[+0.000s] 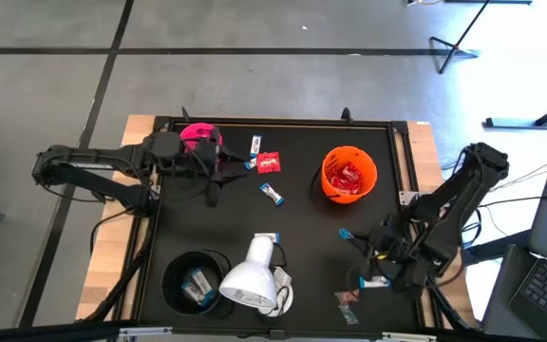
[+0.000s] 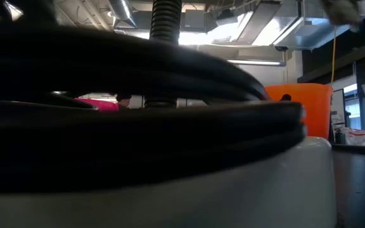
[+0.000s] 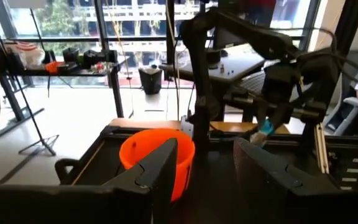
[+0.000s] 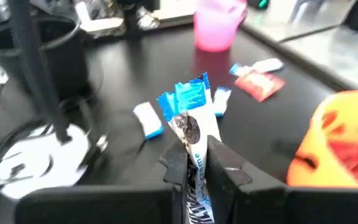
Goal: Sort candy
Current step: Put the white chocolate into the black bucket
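My right gripper (image 1: 359,240) is at the table's right, shut on a slim white-and-blue bar (image 4: 190,109) held above the mat. My left gripper (image 3: 213,168) is open and empty beside the pink cup (image 1: 198,136) at the far left, pointing toward the orange cup (image 3: 156,158). The orange cup (image 1: 349,174) holds red packets. The black cup (image 1: 196,280) at the near left holds white-and-blue bars. Loose on the mat are a red packet (image 1: 269,162), four white-and-blue bars (image 1: 255,144) (image 1: 273,194) and pinkish pieces (image 1: 348,300). My right gripper pinches the white-and-blue bar between its two fingers (image 4: 227,171), on the bar's white part (image 4: 194,146) back from its blue end. The fingers lie along the bar. The blue crinkled end (image 4: 188,96) sticks out ahead of the fingertips, clear of the mat.
A white lamp head (image 1: 250,277) lies on the mat between the black cup and my right gripper, and it fills the low view (image 2: 170,196). One loose white-and-blue bar (image 1: 374,282) lies near my right gripper. A raised rim (image 1: 283,122) frames the mat.
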Controlling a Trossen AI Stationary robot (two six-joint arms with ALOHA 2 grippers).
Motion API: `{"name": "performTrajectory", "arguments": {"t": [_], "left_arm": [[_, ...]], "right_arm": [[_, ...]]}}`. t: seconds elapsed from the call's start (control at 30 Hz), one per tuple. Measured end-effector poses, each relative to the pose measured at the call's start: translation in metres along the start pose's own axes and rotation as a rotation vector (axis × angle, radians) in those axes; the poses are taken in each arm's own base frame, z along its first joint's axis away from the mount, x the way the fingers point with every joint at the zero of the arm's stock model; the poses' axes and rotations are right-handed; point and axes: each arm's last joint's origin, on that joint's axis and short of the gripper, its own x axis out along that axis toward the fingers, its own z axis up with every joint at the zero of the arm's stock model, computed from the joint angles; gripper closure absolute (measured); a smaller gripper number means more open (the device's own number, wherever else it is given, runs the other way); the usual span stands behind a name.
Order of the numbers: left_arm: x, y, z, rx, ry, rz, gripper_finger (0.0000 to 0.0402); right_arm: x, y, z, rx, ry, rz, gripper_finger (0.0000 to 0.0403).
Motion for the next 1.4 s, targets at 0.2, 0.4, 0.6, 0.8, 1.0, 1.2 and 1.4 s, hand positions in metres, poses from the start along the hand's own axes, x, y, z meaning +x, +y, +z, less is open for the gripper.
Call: {"name": "performTrajectory", "arguments": {"t": [0.2, 0.4, 0.6, 0.8, 1.0, 1.2, 1.4], "left_arm": [[0.019, -0.002, -0.005, -0.001, -0.018, -0.031, 0.0250], [0.040, -0.005, -0.010, -0.004, -0.062, -0.052, 0.0250], [0.053, -0.006, -0.014, -0.015, -0.085, -0.057, 0.0250], [0.072, -0.010, -0.023, -0.058, -0.106, -0.099, 0.0250], [0.091, -0.014, -0.035, -0.060, -0.130, -0.105, 0.0250], [0.099, -0.014, -0.040, -0.062, -0.135, -0.086, 0.0250], [0.101, -0.014, -0.044, -0.061, -0.112, -0.048, 0.0250]], "right_arm": [[0.023, -0.003, 0.032, -0.039, -0.081, -0.101, 0.0366], [0.049, -0.006, 0.072, -0.088, -0.146, -0.131, 0.0367], [0.073, -0.016, 0.107, -0.088, -0.236, -0.104, 0.0368], [0.093, -0.032, 0.132, -0.015, -0.316, -0.050, 0.0368], [0.109, -0.036, 0.134, 0.000, -0.307, -0.001, 0.0368], [0.117, -0.032, 0.131, -0.001, -0.303, -0.023, 0.0368], [0.119, -0.030, 0.131, 0.010, -0.317, -0.003, 0.0368]]}}
